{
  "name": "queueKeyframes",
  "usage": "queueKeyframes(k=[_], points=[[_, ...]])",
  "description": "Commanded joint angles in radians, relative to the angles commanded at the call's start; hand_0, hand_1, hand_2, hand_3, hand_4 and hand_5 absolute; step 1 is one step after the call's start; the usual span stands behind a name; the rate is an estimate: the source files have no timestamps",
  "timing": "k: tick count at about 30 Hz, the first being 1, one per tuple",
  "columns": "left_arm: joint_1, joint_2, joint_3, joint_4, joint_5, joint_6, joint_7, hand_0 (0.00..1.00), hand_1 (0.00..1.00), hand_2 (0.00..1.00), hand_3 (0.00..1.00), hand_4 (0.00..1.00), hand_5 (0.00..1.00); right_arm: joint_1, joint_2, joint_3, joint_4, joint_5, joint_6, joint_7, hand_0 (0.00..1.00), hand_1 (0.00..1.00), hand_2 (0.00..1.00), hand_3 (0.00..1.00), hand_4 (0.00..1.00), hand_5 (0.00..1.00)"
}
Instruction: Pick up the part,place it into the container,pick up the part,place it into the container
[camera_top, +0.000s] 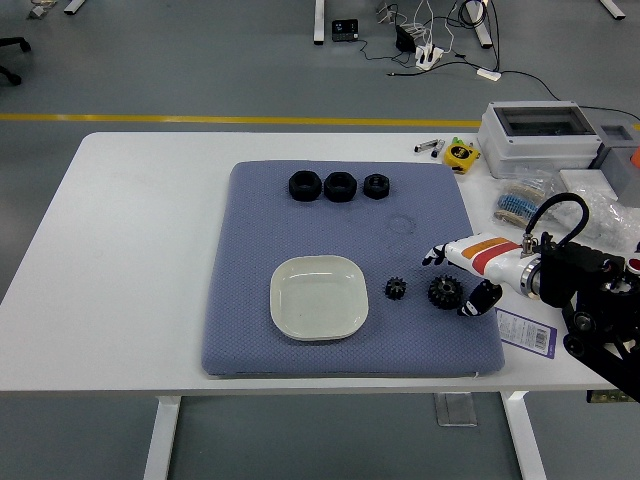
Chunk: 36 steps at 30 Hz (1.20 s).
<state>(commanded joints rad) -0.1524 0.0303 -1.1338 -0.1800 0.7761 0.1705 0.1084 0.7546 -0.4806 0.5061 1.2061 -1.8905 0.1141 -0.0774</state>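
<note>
Two small black gears lie on the blue-grey mat (250, 300), right of the white square dish (319, 297); the smaller gear (395, 289) sits nearer the dish, the larger gear (444, 291) just to its right, and the two are apart from each other; the dish holds nothing. Over at the mat's right edge the right hand (462, 276) reaches in from the right, its fingers spread and holding nothing; the upper fingertips (433, 254) point left above the larger gear, while the black thumb (480, 299) sits just right of that gear, close beside it, though I cannot tell whether it touches. Along the mat's far side three black nuts (339, 186) stand in a row; a grey box (540, 135) rests at the table's (130, 250) far right corner.
</note>
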Motion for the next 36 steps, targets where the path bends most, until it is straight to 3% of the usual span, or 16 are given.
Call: queueKeyframes(k=[19,31,32,36], points=[[-0.002,-0.001,0.002,0.000,0.001,0.000,0.001,0.709,0.626,0.648,0.563,0.616,0.689,0.007,0.030,-0.017,-0.054,0.015,-0.016,0.008,0.707,0.689,0.744,0.792,0.930,0.019],[-0.001,-0.001,-0.001,0.000,0.009,0.000,0.002,0.708,0.626,0.647,0.564,0.617,0.689,0.004,0.031,-0.029,-0.086,0.030,-0.042,0.030,0.669,0.635,0.686,0.731,0.910,0.018],[-0.001,-0.001,-0.001,0.000,0.009,0.001,0.003,0.709,0.627,0.648,0.563,0.616,0.689,0.004,0.032,-0.031,-0.088,0.031,-0.046,0.032,0.609,0.564,0.590,0.613,0.775,0.002],[0.002,-0.002,0.001,0.000,0.011,0.000,0.003,0.709,0.627,0.648,0.563,0.616,0.689,0.004,0.034,-0.038,-0.095,0.039,-0.059,0.037,0.609,0.564,0.590,0.613,0.775,0.002]])
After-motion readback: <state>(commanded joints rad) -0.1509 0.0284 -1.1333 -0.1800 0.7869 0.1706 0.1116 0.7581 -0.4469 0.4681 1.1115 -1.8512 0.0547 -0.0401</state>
